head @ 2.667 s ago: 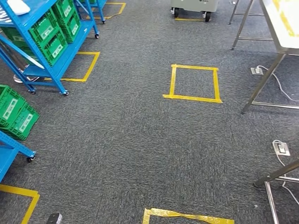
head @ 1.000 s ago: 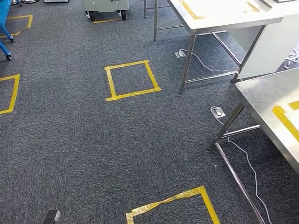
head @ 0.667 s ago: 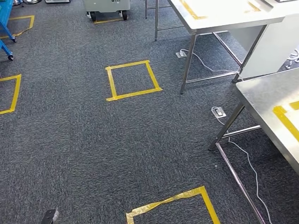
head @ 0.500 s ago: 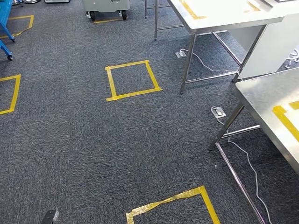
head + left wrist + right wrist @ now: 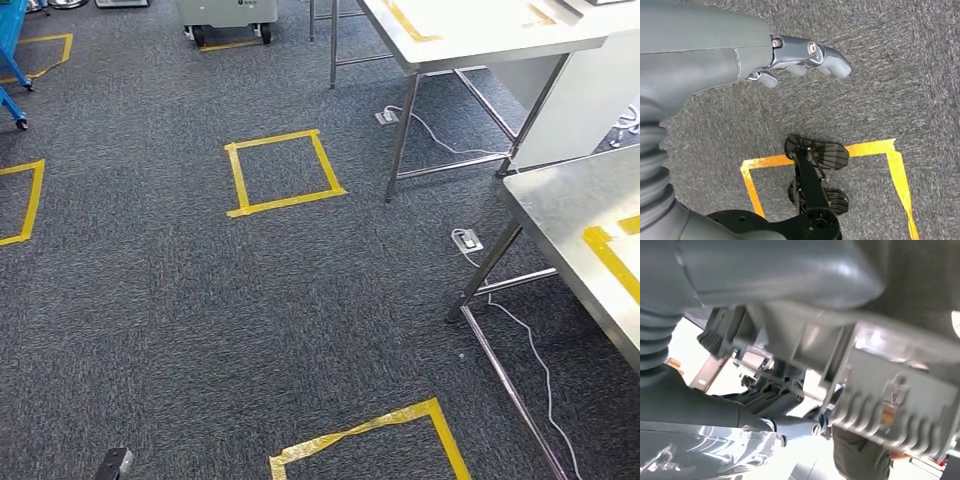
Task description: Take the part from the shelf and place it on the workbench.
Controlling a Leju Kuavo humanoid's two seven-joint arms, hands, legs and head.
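In the right wrist view my right hand (image 5: 753, 275) grips a grey moulded part (image 5: 896, 400) with ribs along one edge; the thick thumb lies over it and the fingers (image 5: 753, 425) pass beneath. My left hand (image 5: 753, 55) hangs over the carpet with its fingers (image 5: 810, 52) stretched out and nothing in them. The steel workbench (image 5: 566, 200) stands at the right of the head view, with yellow tape (image 5: 610, 260) on its top. A corner of the blue shelf (image 5: 9, 40) shows at the far left.
A second steel bench (image 5: 468, 35) stands further back on the right. Yellow tape squares (image 5: 283, 172) (image 5: 370, 440) mark the grey carpet. A floor socket (image 5: 468, 240) and cable (image 5: 528, 350) lie under the near bench. A grey wheeled cart (image 5: 226, 15) stands at the back.
The camera has turned right since the oldest frame: most of the blue shelves and the green crates have left the picture and the benches have come in. Over the last second the view holds nearly still.
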